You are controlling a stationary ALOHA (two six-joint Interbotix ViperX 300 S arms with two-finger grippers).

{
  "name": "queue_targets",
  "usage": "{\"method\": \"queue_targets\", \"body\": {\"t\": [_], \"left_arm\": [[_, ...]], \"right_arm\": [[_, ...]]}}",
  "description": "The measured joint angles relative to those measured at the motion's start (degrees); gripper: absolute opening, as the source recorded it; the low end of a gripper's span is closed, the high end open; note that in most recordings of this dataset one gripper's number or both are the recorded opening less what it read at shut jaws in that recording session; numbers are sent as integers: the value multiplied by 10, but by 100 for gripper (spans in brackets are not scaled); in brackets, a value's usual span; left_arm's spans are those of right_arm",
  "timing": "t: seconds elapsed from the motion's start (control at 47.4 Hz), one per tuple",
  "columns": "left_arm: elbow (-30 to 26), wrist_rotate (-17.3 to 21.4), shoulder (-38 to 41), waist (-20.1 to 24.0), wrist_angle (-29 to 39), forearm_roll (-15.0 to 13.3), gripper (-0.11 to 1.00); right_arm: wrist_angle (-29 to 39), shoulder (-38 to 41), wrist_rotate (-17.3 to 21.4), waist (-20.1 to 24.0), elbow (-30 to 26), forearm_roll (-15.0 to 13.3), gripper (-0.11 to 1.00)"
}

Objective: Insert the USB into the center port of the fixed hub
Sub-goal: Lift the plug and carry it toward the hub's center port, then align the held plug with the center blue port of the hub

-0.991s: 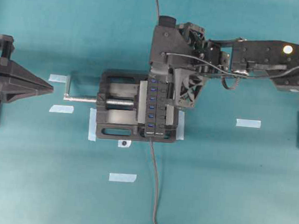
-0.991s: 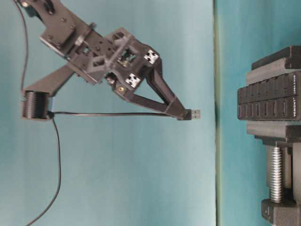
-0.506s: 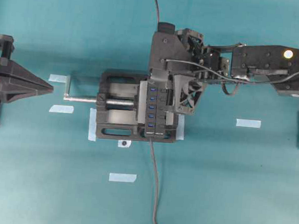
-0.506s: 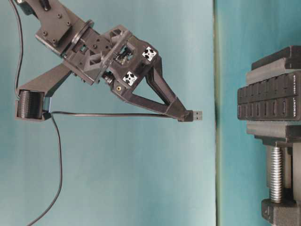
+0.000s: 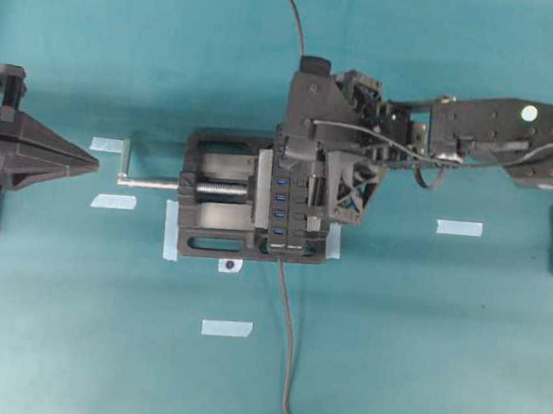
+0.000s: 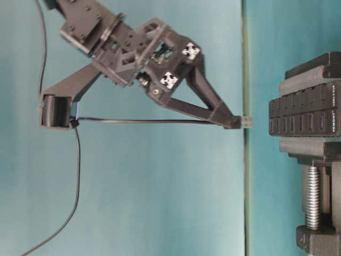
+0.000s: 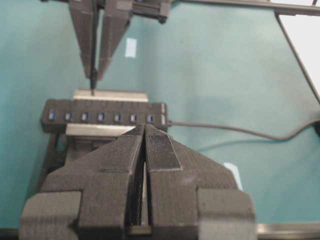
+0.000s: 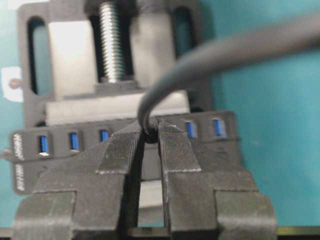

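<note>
1. Since the earlier table-level view, the right gripper (image 6: 234, 121) has been travelling rightward toward the fixed hub (image 6: 303, 114), and the gap between the USB (image 6: 246, 121) and the hub's face has been narrowing.
2. In the overhead view, the right arm has been shifting slightly rightward and toward the near side, and is now covering more of the hub's far end.
3. The right gripper is clenching the USB between its fingertips, with the plug's metal tip projecting just beyond them.
4. The USB is hanging in the air near the hub but apart from it.
5. The thin dark-grey cable (image 6: 138, 121) is running leftward from the plug, straight along under the gripper.
6. The fixed hub is sitting clamped in the black vise (image 5: 214, 206), which is standing at the middle of the teal table (image 5: 418, 355).
7. In the right wrist view, the gripper's fingers (image 8: 120, 150) are hiding the centre port, with blue slots showing on either side.
8. The left gripper (image 7: 144, 131) is resting pressed together and empty, at the left side of the table, well apart from the vise.
</note>
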Motion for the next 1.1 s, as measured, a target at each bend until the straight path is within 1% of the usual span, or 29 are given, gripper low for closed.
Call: {"method": "queue_targets", "body": {"t": [0.253,1.096], "left_arm": [[1,0,0,0,0,0,0],[0,-1,0,0,0,0,0]], "right_arm": [[-17,6,3,3,4,0,9],[-19,42,4,9,4,0,9]]}}
